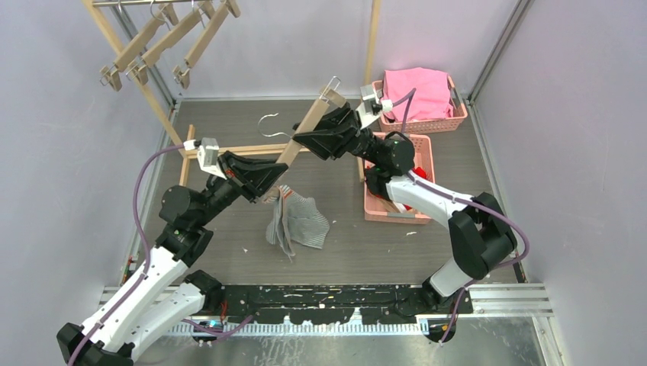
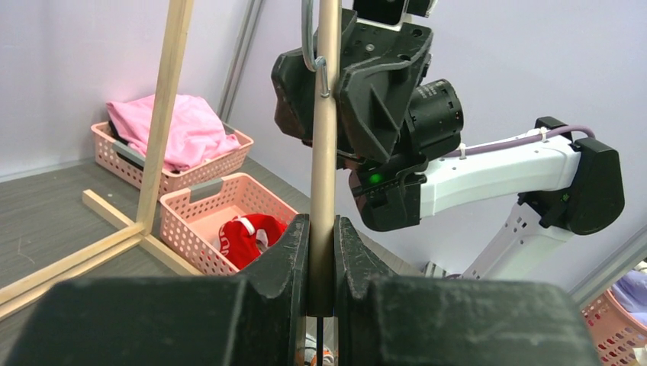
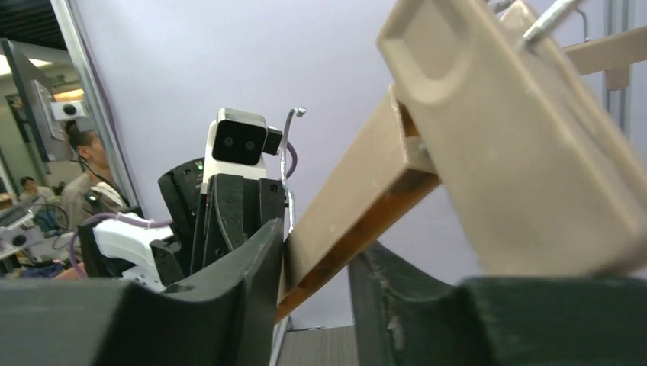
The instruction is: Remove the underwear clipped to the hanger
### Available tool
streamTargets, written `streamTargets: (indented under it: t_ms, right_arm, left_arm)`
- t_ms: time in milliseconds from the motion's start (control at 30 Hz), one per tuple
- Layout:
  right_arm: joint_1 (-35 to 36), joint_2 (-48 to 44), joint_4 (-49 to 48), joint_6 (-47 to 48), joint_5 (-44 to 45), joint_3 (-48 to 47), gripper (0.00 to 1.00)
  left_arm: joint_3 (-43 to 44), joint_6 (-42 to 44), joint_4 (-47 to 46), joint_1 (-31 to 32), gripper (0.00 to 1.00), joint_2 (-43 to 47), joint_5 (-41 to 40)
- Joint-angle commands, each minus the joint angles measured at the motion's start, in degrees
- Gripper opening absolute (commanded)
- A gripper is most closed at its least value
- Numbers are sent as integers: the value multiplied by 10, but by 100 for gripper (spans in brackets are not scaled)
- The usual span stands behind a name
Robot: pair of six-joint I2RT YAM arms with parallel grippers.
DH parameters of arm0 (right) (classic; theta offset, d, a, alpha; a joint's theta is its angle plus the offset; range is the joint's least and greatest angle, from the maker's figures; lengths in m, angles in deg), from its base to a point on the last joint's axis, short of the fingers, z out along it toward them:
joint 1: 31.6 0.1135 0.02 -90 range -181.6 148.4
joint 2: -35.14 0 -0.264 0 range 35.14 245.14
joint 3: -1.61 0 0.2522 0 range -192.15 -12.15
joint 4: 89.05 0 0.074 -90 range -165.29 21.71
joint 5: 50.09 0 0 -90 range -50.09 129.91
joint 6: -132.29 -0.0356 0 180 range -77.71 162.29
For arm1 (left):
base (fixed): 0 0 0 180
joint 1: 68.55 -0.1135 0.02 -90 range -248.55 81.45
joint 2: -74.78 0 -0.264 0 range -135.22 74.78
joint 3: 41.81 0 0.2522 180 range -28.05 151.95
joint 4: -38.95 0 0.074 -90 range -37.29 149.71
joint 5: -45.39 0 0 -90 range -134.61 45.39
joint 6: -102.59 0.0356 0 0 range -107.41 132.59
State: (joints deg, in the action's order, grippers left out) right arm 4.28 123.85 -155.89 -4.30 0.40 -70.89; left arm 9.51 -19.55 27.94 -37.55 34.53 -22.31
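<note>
A wooden clip hanger point(image 1: 309, 122) slants between my two grippers. My left gripper point(image 1: 268, 183) is shut on its lower end; in the left wrist view the fingers point(image 2: 294, 252) pinch the bar point(image 2: 326, 152). My right gripper point(image 1: 305, 141) straddles the bar higher up. In the right wrist view the bar point(image 3: 358, 206) touches one finger, with a gap to the other. The grey-and-white striped underwear point(image 1: 301, 221) hangs from the hanger's lower end down to the table. The red underwear point(image 2: 248, 238) lies in a pink basket point(image 2: 206, 221). The cream piece is out of view.
A second pink basket point(image 1: 458, 122) at the back right holds a pink cloth point(image 1: 416, 91). The nearer basket point(image 1: 423, 145) sits under my right arm. A wooden rack frame point(image 1: 229, 150) stands behind the hanger. Several empty hangers point(image 1: 164, 42) hang at the back left.
</note>
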Motion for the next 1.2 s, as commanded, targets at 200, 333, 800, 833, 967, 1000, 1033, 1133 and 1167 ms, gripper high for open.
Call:
streamTargets:
  t_ms: [200,333,800,833,967,1000,1033,1133,1167]
  right_arm:
    - [25,-3,21,39,7,-44,1]
    - [26,-22,42,57,12,-30,1]
    - [25,-52,47,48,18,-14,1]
    - [25,-54,47,48,19,-12,1]
    - [25,-61,45,45,22,-9,1]
    - [25,-62,44,44,22,-9,1]
    - [25,-64,44,44,23,-9,1]
    - [26,-70,54,49,25,-7,1]
    - [25,-71,57,51,25,-7,1]
  left_arm:
    - [-6,-2,-47,-1,0,10,-9]
    - [-6,4,-19,-2,14,24,-40]
    - [-17,91,99,-2,63,87,-70]
    - [-22,95,101,-2,64,90,-68]
    - [-44,102,103,-2,66,96,-69]
    - [-49,102,104,-2,66,97,-73]
    - [-53,103,104,-2,66,98,-73]
    - [-59,103,96,-2,64,98,-60]
    - [-59,103,94,-2,63,97,-57]
